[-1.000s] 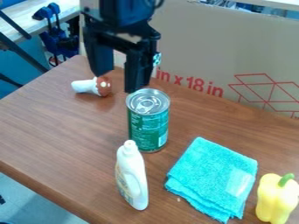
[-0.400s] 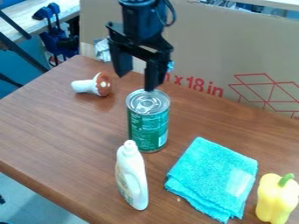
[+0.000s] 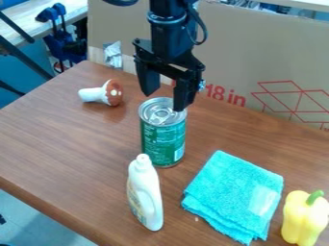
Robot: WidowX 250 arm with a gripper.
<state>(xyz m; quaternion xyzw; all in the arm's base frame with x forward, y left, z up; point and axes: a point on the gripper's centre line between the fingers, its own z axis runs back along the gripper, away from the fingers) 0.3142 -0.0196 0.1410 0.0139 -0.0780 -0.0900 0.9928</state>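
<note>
A: Arm pose?
B: Black jointed robot arm (image 3: 168,31) enters at top edge, roughly vertical; thin black cable (image 3: 204,30) loops beside the wrist.
A: End effector?
B: Black two-finger gripper (image 3: 164,102) hangs downward. Straight, blunt fingers (image 3: 185,91) stand apart, a clear gap between them; one tip sits lower in view.

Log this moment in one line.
gripper open, empty, nearest can | can upright | bottle near can | mushroom on side | cloth folded | pepper beside cloth
</note>
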